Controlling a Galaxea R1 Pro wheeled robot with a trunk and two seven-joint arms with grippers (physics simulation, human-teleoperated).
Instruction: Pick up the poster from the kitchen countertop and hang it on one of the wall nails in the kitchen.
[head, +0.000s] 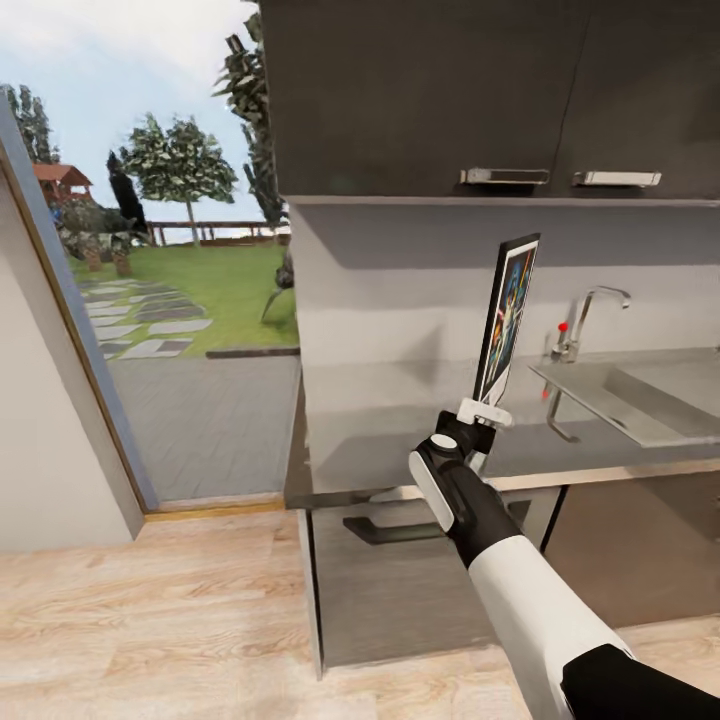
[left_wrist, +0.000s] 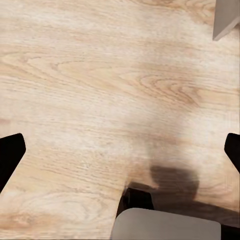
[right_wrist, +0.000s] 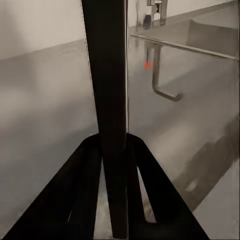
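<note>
Poster lifted upright above the worktop, gripped by its bottom edge.

Your right gripper (head: 487, 415) has its fingers (right_wrist: 90, 165) clamped on the poster (head: 507, 315), held on end above the kitchen countertop (head: 400, 420), near the faucet (head: 590, 310). Gripping it low leaves the top edge free, which should suit hooking it on a nail. Your left gripper (left_wrist: 120, 150) hangs spread over the wooden floor (left_wrist: 75, 75), holding nothing.

You get bright daylight from the open doorway (head: 150, 300), well left of the right gripper (head: 487, 412). The kitchen countertop (head: 400, 440) beneath it shows soft sheen, no hard glare. Head view renders slightly soft. A blurred dark shadow (left_wrist: 172, 182) lies on the wooden floor (left_wrist: 75, 75).
</note>
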